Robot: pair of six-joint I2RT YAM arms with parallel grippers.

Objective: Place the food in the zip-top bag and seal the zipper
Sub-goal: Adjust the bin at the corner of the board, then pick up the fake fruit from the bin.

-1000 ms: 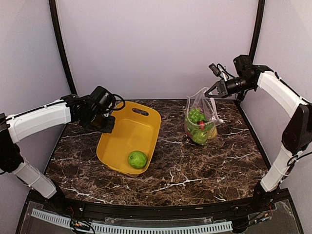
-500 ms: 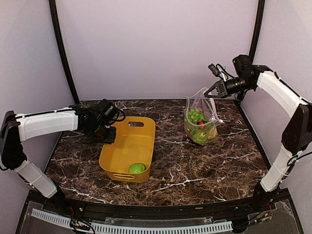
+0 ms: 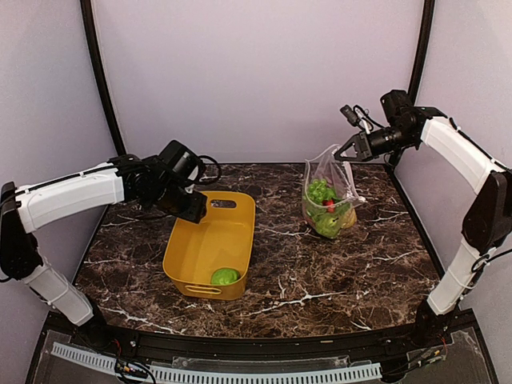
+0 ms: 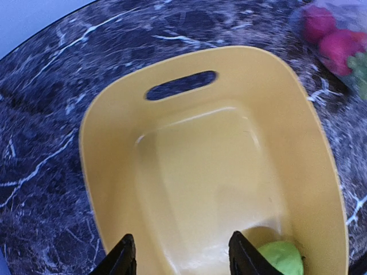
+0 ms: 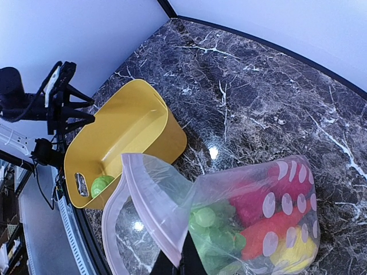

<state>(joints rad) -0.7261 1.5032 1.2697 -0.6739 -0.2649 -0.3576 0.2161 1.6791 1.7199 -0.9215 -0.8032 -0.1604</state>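
Showing, centre left, the left gripper (image 3: pixel 194 210) spread and empty over the upper rim of the yellow tub (image 3: pixel 180 244), whose lower end holds the last green toy (image 3: pixel 226 276); a finger could strike the wall or roll it away. Upper right, the right gripper (image 3: pixel 346 152) pinches one mouth edge of the zip-top bag (image 3: pixel 340 172) of food (image 3: pixel 324 212), which may sag shut or topple.

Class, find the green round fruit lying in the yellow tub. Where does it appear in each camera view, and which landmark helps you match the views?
Top external: the green round fruit sits low, left of centre, at the tub's near end.
Left wrist: at the bottom edge, right of centre.
Right wrist: low on the left.
Shared landmark: the yellow tub around it.
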